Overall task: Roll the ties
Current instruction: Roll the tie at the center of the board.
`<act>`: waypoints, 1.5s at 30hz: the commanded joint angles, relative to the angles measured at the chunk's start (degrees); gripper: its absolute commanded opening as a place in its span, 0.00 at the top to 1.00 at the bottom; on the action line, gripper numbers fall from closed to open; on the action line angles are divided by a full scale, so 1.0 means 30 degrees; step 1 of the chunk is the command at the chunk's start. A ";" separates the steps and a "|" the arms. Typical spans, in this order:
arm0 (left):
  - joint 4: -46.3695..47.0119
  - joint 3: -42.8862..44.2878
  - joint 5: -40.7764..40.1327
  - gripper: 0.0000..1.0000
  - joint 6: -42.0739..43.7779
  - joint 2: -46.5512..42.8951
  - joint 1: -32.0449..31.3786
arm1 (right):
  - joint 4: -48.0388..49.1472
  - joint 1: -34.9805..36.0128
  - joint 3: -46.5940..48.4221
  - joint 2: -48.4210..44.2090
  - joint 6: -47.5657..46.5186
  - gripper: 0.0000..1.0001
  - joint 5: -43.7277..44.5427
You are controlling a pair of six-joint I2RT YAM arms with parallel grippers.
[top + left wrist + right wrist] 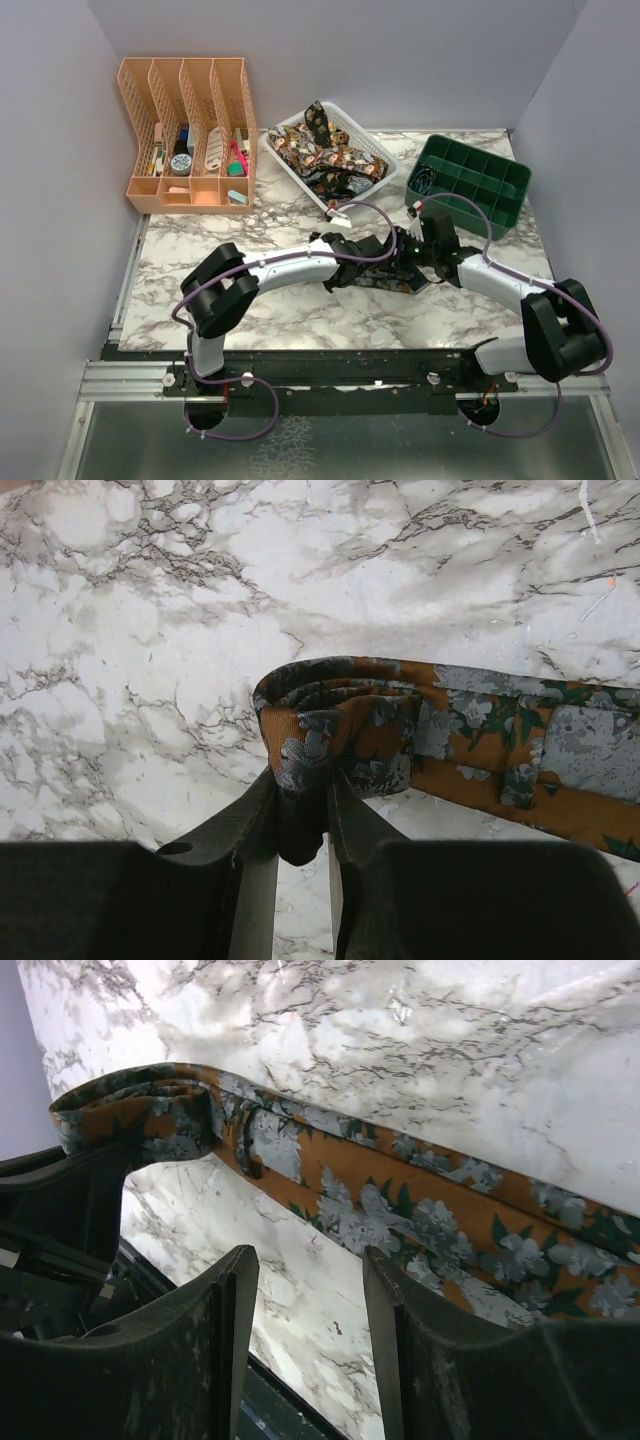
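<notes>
one tie point(480, 720) on the desk point(200, 235), rolled end squeezed in the left hand point(300, 800). right hand point(310, 1260) spread and empty beside it. more ties point(320, 150) piled in one white basket point(288, 170).

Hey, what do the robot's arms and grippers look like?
The left arm and right arm have white links between bulky black joints, each trailed by a purple cable. The left gripper and right gripper have thick matte black fingers.
</notes>
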 commanded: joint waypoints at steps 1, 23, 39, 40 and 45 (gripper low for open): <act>-0.1179 0.1186 -0.1033 0.77 -0.1257 0.1458 -0.0496 | -0.0907 -0.0374 -0.0321 -0.0545 -0.0402 0.48 -0.0379; 0.0113 0.3901 0.0863 0.47 0.0905 0.4227 -0.1610 | -0.1645 -0.1076 -0.0893 -0.1111 -0.0878 0.46 0.0540; 0.4905 0.2273 0.4281 0.20 0.3526 0.0165 -0.1558 | -0.2123 -0.1136 -0.0802 -0.1751 -0.0820 0.43 0.0521; 0.5047 0.2088 0.4331 0.18 0.3520 -0.0287 -0.1537 | -0.2090 -0.1154 -0.0809 -0.1821 -0.0800 0.43 0.0469; 0.6392 0.0456 0.4889 0.10 0.3532 -0.2807 -0.1254 | -0.0835 -0.1134 -0.0979 -0.1796 -0.0913 0.37 -0.1366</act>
